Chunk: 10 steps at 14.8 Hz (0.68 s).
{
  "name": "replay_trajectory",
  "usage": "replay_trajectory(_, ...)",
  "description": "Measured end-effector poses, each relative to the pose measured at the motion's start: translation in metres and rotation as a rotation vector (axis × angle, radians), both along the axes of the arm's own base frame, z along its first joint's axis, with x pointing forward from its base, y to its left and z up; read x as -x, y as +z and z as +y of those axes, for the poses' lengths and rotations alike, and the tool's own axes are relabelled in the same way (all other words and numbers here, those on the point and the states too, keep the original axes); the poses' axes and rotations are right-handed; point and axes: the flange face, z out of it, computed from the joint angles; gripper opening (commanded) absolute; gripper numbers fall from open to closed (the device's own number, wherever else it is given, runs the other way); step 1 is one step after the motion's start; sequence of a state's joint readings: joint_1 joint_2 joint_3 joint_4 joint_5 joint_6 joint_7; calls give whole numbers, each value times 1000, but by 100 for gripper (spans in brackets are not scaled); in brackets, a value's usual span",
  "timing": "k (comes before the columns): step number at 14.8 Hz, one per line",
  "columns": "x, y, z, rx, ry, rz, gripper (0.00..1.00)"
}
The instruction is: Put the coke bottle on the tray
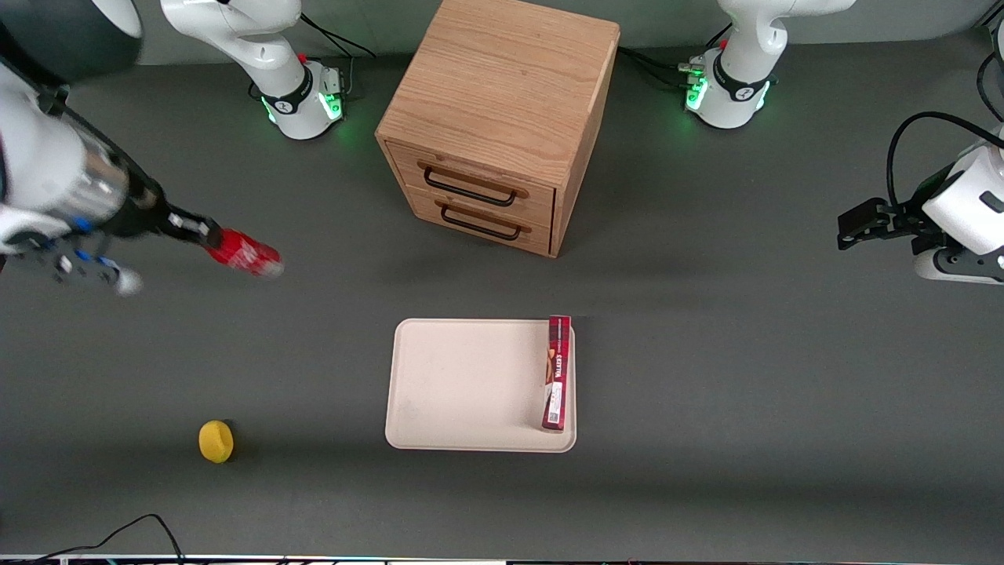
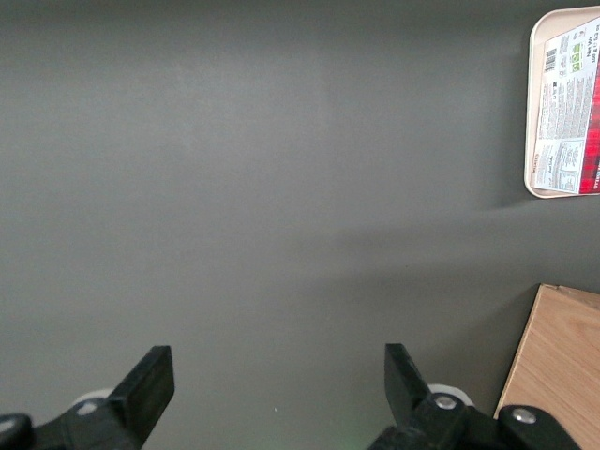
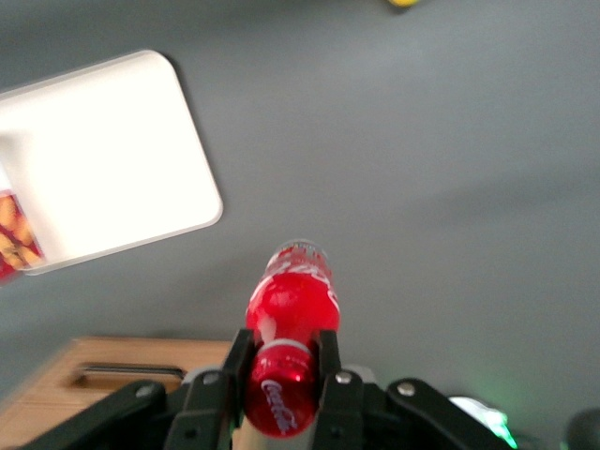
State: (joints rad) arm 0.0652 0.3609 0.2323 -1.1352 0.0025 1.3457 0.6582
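item: my gripper (image 1: 205, 233), jaws clamped on the coke bottle (image 1: 245, 255), held above the surface toward the working arm's end, well apart from the tray (image 1: 463, 384).

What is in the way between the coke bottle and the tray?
Nothing visible. The gripper holds the coke bottle up over bare table, toward the working arm's end, apart from the tray. A long red box lies along one edge of the tray, leaving most of it free.
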Motion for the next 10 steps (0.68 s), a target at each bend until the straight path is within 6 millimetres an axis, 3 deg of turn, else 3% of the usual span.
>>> replay_trajectory(3,-44,-62,56,-23,-152,-7,0)
replay_trajectory(6,-74,-131,105,4,-283,-95,0)
replay_trajectory(10,-97,-215,144,32,-358,-192,0)
